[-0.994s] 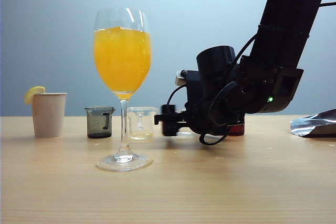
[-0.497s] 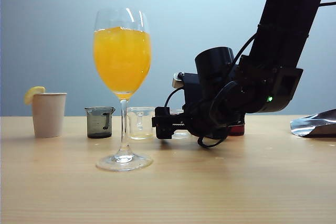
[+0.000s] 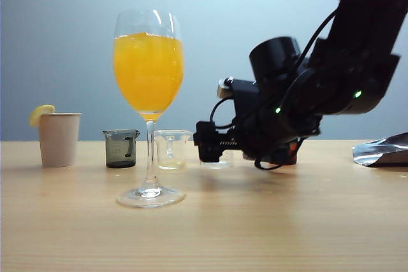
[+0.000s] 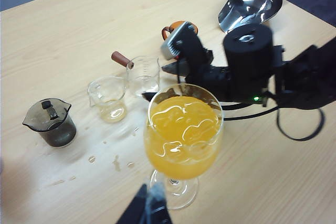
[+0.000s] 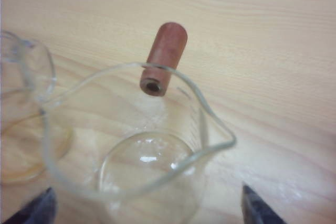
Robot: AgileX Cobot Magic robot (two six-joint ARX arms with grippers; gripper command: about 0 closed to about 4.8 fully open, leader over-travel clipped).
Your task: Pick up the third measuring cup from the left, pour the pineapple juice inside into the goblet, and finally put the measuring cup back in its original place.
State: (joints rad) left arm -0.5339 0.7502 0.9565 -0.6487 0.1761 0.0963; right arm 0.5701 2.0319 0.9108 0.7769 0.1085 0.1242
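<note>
The right gripper hangs low over the table, fingers wide and astride the empty cup, which stands behind the goblet. The left gripper's fingers: cannot tell.

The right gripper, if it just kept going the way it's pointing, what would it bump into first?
Most likely the empty clear measuring cup with the brown wooden handle. The right gripper is open, its tips either side of that cup on the table. The neighbouring cup sits off to one side; depth is unclear.
</note>
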